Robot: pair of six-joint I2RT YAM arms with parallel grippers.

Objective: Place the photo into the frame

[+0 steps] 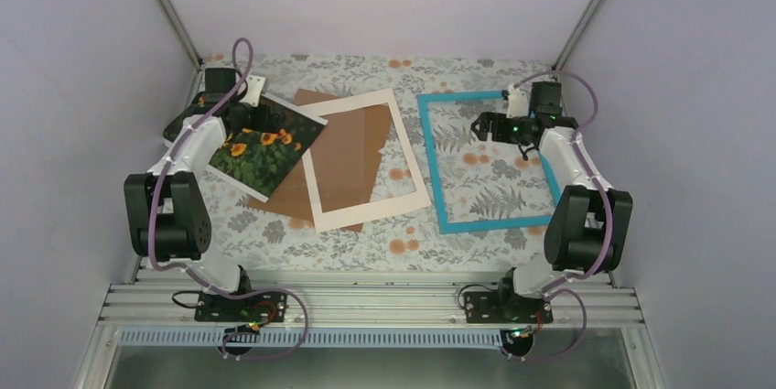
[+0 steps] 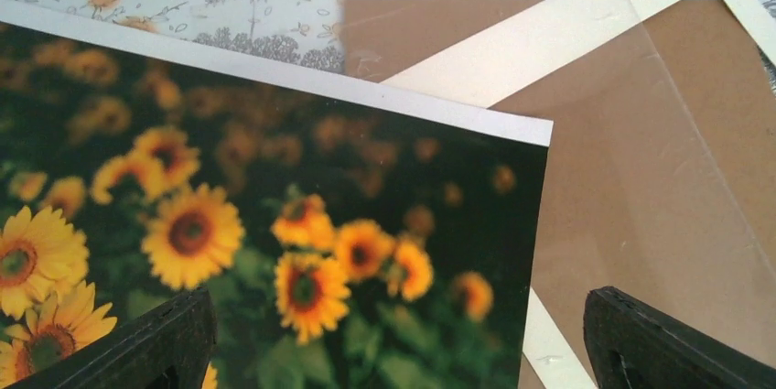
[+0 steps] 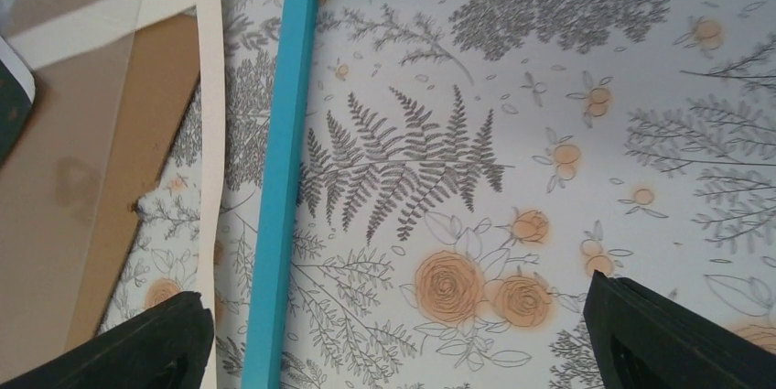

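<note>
photo (image 1: 265, 146) | face up at 9 o'clock, right corner lapping backing board (image 1: 348, 160) | frame (image 1: 433, 165) at 3 o'clock | probably light, thin, bendy, easily creased; pinch white border at lapped corner | left gripper (image 2: 403, 352) over it, jaws wide, empty | right gripper (image 3: 393, 352) jaws wide, empty

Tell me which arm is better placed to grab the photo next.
Left. The left gripper hangs open right above the photo; the right gripper is over the frame, farther away.
</note>
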